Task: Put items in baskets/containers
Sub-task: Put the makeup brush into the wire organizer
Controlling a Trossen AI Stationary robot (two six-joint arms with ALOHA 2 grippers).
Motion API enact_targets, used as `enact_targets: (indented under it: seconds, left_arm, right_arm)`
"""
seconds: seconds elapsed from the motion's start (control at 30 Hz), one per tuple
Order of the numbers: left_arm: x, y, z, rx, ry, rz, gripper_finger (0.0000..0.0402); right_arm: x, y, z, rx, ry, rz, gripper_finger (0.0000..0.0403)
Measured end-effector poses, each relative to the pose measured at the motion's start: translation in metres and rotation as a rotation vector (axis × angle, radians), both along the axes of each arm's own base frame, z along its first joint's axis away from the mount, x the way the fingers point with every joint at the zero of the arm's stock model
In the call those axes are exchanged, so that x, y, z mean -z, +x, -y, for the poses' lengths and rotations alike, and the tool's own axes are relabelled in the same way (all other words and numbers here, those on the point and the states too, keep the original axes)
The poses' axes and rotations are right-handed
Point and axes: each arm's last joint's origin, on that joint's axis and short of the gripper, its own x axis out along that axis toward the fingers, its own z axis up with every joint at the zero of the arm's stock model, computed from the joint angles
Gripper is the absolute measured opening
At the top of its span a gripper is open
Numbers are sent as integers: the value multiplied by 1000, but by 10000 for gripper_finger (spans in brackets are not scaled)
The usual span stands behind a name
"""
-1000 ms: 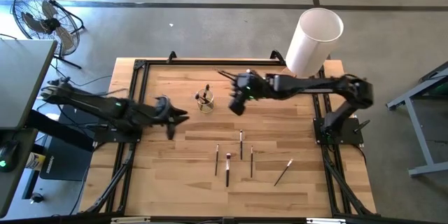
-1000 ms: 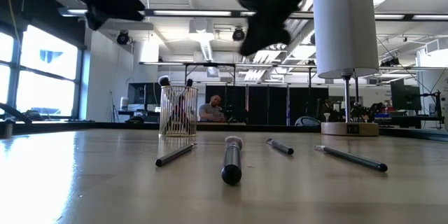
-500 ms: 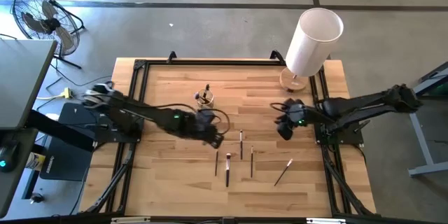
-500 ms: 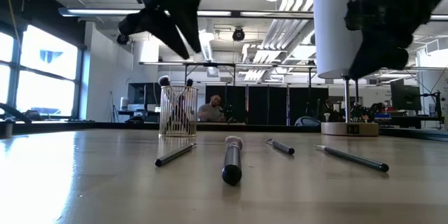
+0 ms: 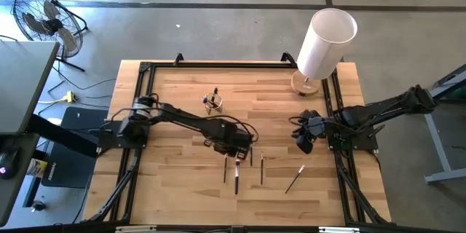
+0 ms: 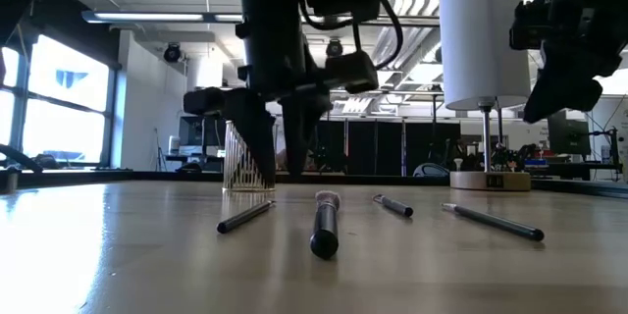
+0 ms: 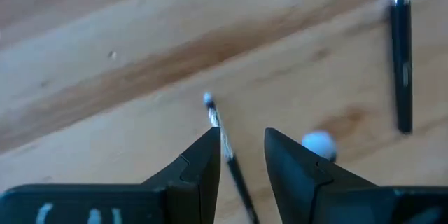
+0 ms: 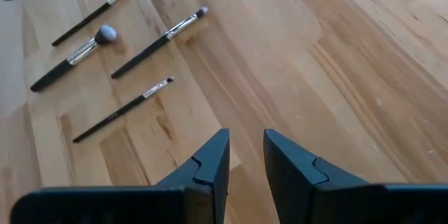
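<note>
A small clear yellowish cup (image 5: pixel 213 103) stands far of the table's middle with a few brushes upright in it. Several thin brushes lie flat near the middle, among them a thin dark one (image 5: pixel 225 171), one with a round pale head (image 5: pixel 237 175) and an outlying one (image 5: pixel 295 179). My left gripper (image 5: pixel 235 149) is open, low over the brushes, pointing down. In the left wrist view its fingers (image 7: pixel 241 134) stand on either side of the thin brush (image 7: pixel 215 115); I see no touch. My right gripper (image 5: pixel 304 140) is open and empty near the right edge.
A tall white cylinder (image 5: pixel 324 40) stands on a round base at the far right corner. Two more brushes (image 5: pixel 251 153) (image 5: pixel 262 169) lie to the right of my left gripper. The right wrist view shows bare wood (image 8: pixel 315 56) between my right gripper and the brushes.
My left gripper has swung from the table's left side toward the right and near side and come down over the lying brushes. My right gripper has drawn away from the cup toward the table's right edge and a little nearer. The brushes on the table have not moved.
</note>
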Motion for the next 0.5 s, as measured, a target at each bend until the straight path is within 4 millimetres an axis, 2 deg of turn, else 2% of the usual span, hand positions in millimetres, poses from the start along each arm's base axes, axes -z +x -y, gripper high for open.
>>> enact_targets:
  seconds: [0.17,0.5]
  left_arm:
    - [10,1,-1,-42,30,-30,110]
    - [11,2,-2,-71,66,-28,110]
  right_arm:
    - [0,-1,-3,-31,-11,-2,83]
    - [0,-1,-3,-48,-28,-3,83]
